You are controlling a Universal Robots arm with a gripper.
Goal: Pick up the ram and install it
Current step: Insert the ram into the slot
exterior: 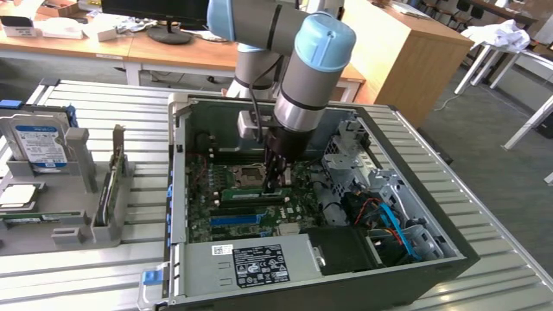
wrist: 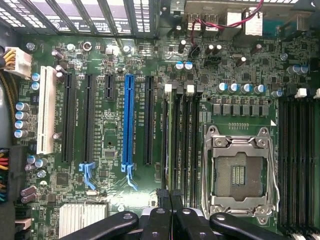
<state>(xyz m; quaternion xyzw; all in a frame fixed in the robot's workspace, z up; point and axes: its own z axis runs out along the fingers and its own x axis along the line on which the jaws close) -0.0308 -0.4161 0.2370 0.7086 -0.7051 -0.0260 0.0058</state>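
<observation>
Claw [wrist: 169, 196] closest to cam: fingers shut tight, tips partway along the ram [wrist: 172, 135]; can't tell if it's pinched or only touched. Ram stands on edge along the DIMM slot farthest from the CPU socket [wrist: 239, 172] in that bank, on the motherboard [wrist: 110, 190] inside the PC case [exterior: 449, 259]. Prob. light, stiff, thin, fragile: best held by top edge/short ends, off chips & contacts.

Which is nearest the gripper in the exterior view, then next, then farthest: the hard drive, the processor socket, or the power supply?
1. Processor socket, beside the gripper.
2. Power supply, inside the case, nearer the camera.
3. Hard drive, outside the case, exterior view's left.
</observation>
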